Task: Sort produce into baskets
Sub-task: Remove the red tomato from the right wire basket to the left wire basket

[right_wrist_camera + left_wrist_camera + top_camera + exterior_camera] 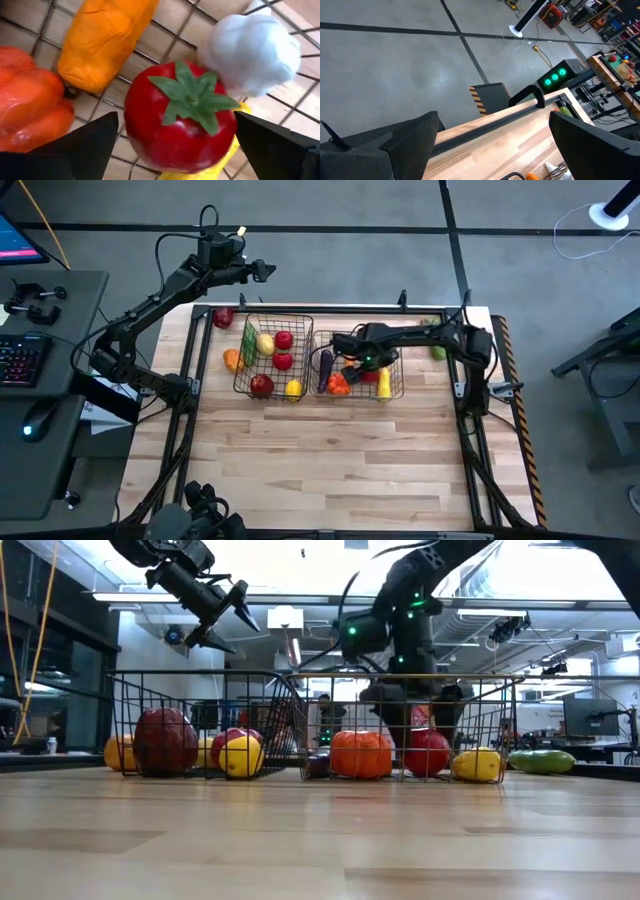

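Red tomato [180, 120] sits squarely between my right end effector's [175, 150] wide-open fingers, stem towards me, inside the narrower basket [392, 394]; left end effector [262, 270] hovers open, farther off.

Two wire baskets: left basket [272, 356], right basket [358, 365].

Left basket, high view: two red fruits [284, 340] mid-frame, one large dark red apple [262, 385], one yellow lemon [293, 388], one pale yellow fruit [265, 344], one green vegetable [249, 343]. Six total.

Right basket: one purple eggplant [326, 364], one orange pepper [339, 385], one yellow piece [383, 386], one tomato [180, 120], one white garlic [252, 52], one orange carrot-like piece [102, 40]; count probably incomplete, arm covers part.

Loose on table: one red [223, 317], one orange [232, 360], one green [438, 351], at least one more red-and-green piece partly behind the arm.
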Tool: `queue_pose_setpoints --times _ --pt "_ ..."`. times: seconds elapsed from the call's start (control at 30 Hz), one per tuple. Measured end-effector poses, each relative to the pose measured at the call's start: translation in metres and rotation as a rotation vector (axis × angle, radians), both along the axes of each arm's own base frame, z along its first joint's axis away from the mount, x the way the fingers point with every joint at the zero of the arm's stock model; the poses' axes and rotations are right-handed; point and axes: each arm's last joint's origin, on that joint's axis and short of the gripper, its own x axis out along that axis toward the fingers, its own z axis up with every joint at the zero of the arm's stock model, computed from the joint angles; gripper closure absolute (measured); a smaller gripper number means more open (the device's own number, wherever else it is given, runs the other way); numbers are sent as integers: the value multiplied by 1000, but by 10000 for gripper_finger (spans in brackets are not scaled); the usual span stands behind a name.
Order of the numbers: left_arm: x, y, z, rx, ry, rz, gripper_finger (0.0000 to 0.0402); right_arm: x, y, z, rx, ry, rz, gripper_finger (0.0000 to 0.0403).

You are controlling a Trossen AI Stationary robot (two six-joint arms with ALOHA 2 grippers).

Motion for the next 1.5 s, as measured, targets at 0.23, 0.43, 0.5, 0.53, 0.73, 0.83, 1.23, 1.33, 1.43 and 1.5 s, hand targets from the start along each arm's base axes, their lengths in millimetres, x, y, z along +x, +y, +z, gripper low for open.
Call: queue_pose_setpoints --times 0.23,0.43,0.5,0.53,0.73,0.83,1.23,1.33,1.43,1.5 --pt "0 0 0 0 0 -1 33 2 -1 3 -7 -5 73 69" --pt "0 0 0 14 13 -11 33 1 -4 62 -65 -89 240 159" --pt "0 0 0 23 21 -17 33 2 -8 94 -146 -168 303 159" --pt "0 0 0 24 22 -17 33 2 -12 111 -200 -218 336 159" --pt "0 0 0 19 18 -14 33 21 -40 178 -485 -566 461 140" --pt "0 0 0 13 12 -10 33 37 -54 181 -499 -747 520 137" --pt "0 0 0 11 10 -7 33 100 -55 119 -189 -1037 693 119" --pt "0 0 0 11 10 -7 33 103 -57 111 -196 -1021 717 114" --pt "0 0 0 6 6 -4 33 105 -59 106 -198 -1016 716 113" --pt "0 0 0 -4 -4 4 33 105 -60 106 -199 -1012 697 111"
